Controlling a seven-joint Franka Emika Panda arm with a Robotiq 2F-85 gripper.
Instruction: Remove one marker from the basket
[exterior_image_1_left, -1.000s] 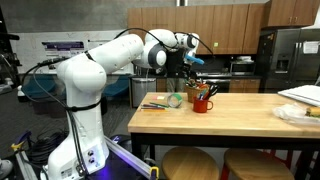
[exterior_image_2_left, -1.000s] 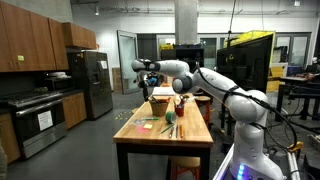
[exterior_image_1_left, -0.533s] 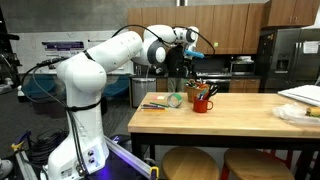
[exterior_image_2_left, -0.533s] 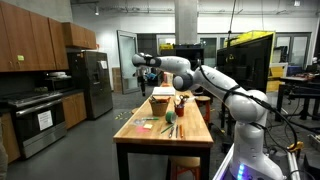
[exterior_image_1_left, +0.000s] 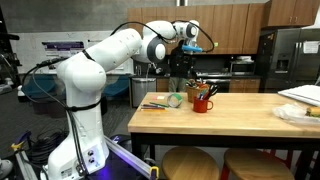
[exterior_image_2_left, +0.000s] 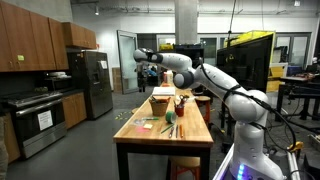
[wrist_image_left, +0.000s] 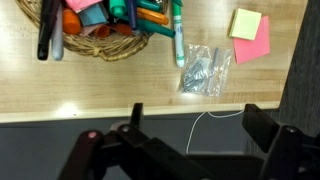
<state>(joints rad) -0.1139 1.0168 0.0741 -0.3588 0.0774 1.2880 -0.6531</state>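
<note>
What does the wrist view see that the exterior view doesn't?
The wrist view more clearly makes out a yellow sticky note, a pink sticky note, a small clear bag and a green marker beside the basket. Only an exterior view shows the whole white arm, stools and the fridge. Both show the wooden table, the basket's markers and the open gripper.

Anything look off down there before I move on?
Nothing spilled or broken. A green marker lies on the table right beside the basket, outside it, unlike the others. A crumpled clear wrapper sits next to it. The jaws stand open and empty.
</note>
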